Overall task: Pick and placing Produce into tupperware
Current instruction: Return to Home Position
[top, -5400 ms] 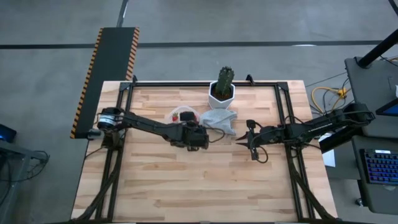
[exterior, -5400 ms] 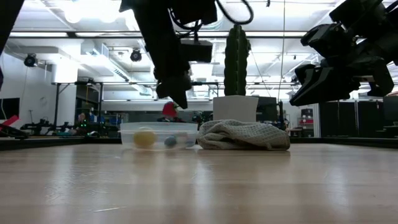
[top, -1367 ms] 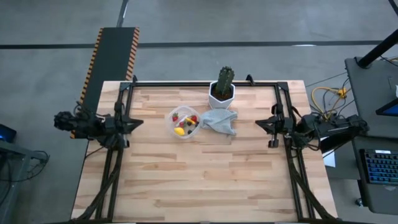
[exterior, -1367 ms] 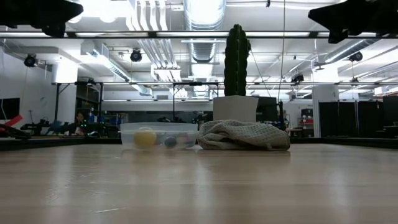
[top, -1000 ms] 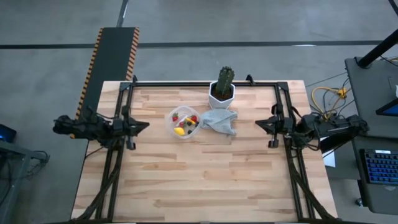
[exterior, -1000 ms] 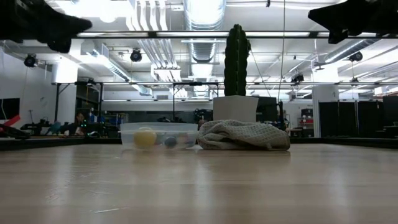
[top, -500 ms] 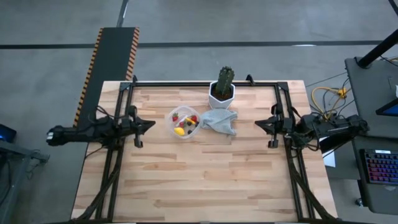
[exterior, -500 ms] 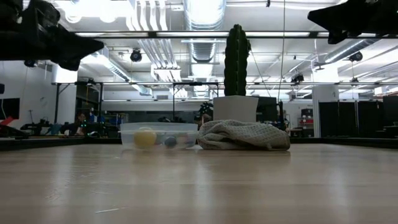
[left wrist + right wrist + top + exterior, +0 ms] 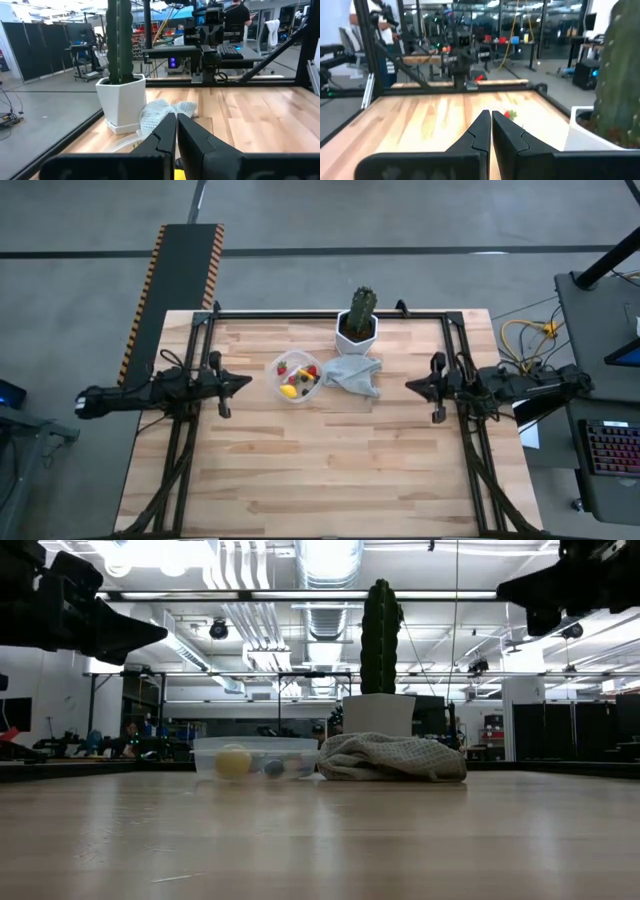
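Observation:
The tupperware [image 9: 296,378] stands on the table left of the pale cloth [image 9: 352,374]. It holds the produce: red strawberry pieces [image 9: 283,367], a yellow lemon piece [image 9: 290,390] and small dark ones. In the low view the lemon [image 9: 233,761] shows through the tupperware's clear wall [image 9: 255,757]. My left gripper [image 9: 247,380] hovers shut at the table's left edge, pointing at the tupperware. My right gripper [image 9: 408,386] hovers shut near the right edge, pointing at the cloth. Each wrist view shows its own fingers closed together, left gripper [image 9: 175,120] and right gripper [image 9: 488,117].
A green cactus [image 9: 361,304] in a white hexagonal pot [image 9: 356,333] stands at the far edge, just behind the crumpled cloth [image 9: 392,757]. A black frame rail [image 9: 330,313] runs around the table. The near half of the wooden top [image 9: 320,470] carries nothing.
My left gripper has drawn back toward the table's left, away from the tupperware, and risen. My right gripper has moved a little toward the table's right and up. The left stayed shut; the right has closed. The tupperware, produce and cloth have not moved.

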Robot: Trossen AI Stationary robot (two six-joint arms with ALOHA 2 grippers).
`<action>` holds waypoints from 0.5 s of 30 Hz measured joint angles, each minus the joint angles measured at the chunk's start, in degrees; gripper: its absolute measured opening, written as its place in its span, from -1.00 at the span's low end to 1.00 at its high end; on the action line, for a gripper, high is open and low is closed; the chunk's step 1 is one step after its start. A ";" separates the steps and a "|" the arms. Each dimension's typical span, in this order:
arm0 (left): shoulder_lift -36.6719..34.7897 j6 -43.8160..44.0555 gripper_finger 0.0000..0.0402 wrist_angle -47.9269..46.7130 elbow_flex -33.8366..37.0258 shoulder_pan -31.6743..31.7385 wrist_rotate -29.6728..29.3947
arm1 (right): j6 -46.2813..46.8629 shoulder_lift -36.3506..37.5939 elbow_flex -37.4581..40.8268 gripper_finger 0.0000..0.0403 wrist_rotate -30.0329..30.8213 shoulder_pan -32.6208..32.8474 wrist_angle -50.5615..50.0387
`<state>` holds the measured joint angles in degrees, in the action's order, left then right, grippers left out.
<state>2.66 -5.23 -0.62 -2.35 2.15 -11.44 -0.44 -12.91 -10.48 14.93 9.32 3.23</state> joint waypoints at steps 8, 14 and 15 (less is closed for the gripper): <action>-0.60 -0.11 -1.00 -0.40 0.04 0.15 -0.64 | -8.44 -0.42 1.51 -0.96 -8.03 -1.55 7.54; -0.55 -0.10 -1.00 -0.43 0.04 0.15 -0.64 | -7.08 -0.33 3.71 -0.96 -11.98 -9.02 6.25; -0.58 -0.07 -1.00 -0.42 0.04 0.15 -0.64 | -6.78 -0.28 3.82 -0.96 -13.03 -10.56 6.57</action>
<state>2.09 -5.31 -1.04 -2.31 2.31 -12.07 -7.22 -13.19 -6.66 1.90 -1.23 9.80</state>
